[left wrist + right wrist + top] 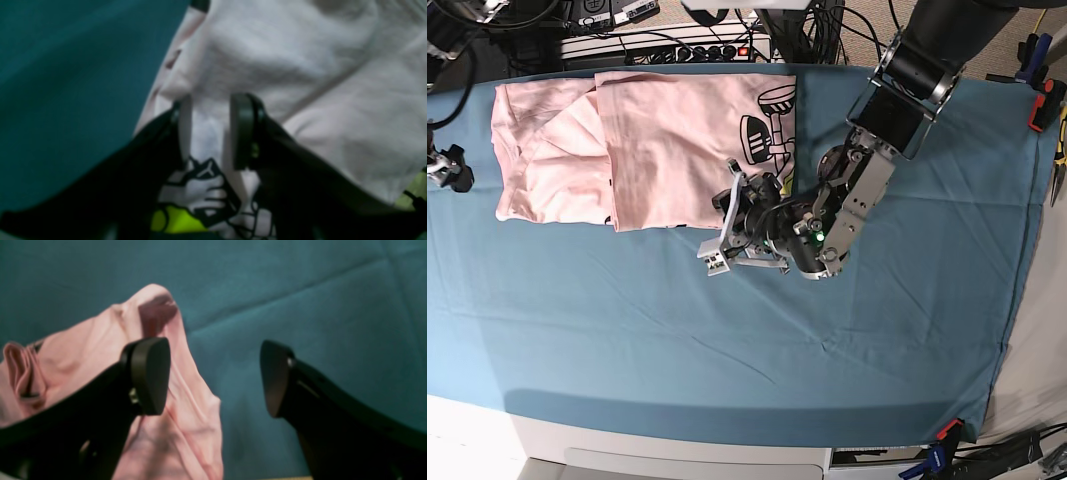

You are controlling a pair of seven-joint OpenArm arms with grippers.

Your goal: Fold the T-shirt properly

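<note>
The pale pink T-shirt point(657, 140) lies partly folded at the back left of the table, with black graphics point(772, 130) facing up near its right edge. My left gripper point(724, 215) hovers at the shirt's lower right corner. In the left wrist view the left gripper point(213, 130) has its jaws apart over the T-shirt point(300, 66), with printed fabric point(196, 186) lying in the gap below them. My right gripper point(213, 373) is wide open and holds nothing. A bunched edge of the T-shirt point(83, 340) lies under its left finger point(150, 373).
A teal table cloth point(727, 340) covers the whole table. Cables and a power strip point(667, 45) run along the back edge. Clamps point(1042, 100) hold the cloth at the right side, and another clamp point(942, 450) sits at the front right corner.
</note>
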